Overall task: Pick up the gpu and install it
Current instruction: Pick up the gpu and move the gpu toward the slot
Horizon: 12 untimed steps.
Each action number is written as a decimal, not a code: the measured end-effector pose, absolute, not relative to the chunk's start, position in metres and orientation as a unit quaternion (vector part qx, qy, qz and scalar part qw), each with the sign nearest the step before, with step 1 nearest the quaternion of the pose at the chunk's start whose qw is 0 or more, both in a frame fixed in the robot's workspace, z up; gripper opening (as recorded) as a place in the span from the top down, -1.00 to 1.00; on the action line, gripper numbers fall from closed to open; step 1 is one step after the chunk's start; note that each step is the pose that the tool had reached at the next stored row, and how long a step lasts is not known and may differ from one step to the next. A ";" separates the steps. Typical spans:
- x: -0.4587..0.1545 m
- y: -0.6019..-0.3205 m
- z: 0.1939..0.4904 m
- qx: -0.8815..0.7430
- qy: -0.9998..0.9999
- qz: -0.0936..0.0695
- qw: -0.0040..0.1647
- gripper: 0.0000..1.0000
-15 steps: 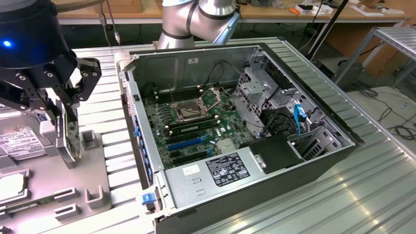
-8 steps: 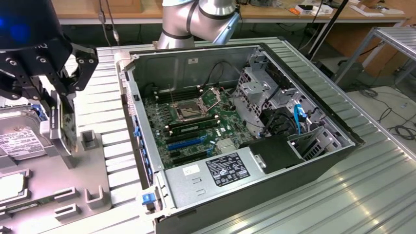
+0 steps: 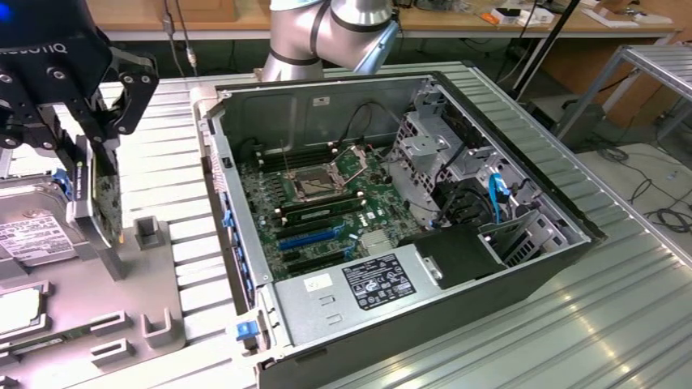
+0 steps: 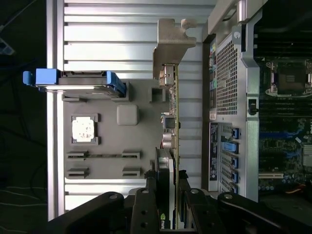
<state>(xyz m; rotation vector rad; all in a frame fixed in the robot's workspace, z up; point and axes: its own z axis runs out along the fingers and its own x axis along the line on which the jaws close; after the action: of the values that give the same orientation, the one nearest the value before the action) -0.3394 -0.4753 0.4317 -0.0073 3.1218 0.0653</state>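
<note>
My gripper (image 3: 92, 150) is shut on the gpu (image 3: 100, 203), a thin green card that hangs on edge with its silver bracket toward the exterior view's back. It is held over the grey parts tray (image 3: 162, 284), outside the open computer case (image 3: 540, 267) on the exterior view's left. In the wrist view the gpu (image 4: 170, 122) shows edge-on, its silver bracket (image 4: 170, 46) at the far end and its black cooler between my gripper (image 4: 166, 187) fingers. The motherboard (image 3: 324, 194) with its blue slots (image 3: 308, 237) lies open inside the case.
A silver hard drive (image 3: 32, 235) lies on the tray beside the gpu; the wrist view shows a blue-railed drive (image 4: 73, 80), a processor chip (image 4: 83, 129) and narrow stick holders (image 4: 102, 156). The case's rear wall (image 4: 229, 97) stands close to the card. Ribbed metal table (image 3: 605, 324) surrounds the case.
</note>
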 end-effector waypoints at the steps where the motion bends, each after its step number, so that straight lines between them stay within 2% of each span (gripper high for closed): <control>1: -0.339 -0.475 0.432 -0.002 1.000 0.021 0.010 0.47; 12: -0.329 -0.475 0.432 -0.002 1.000 0.021 0.010 0.47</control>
<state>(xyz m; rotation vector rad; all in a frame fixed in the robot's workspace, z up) -0.3295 -0.4748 0.4319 -0.0073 3.1218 0.0651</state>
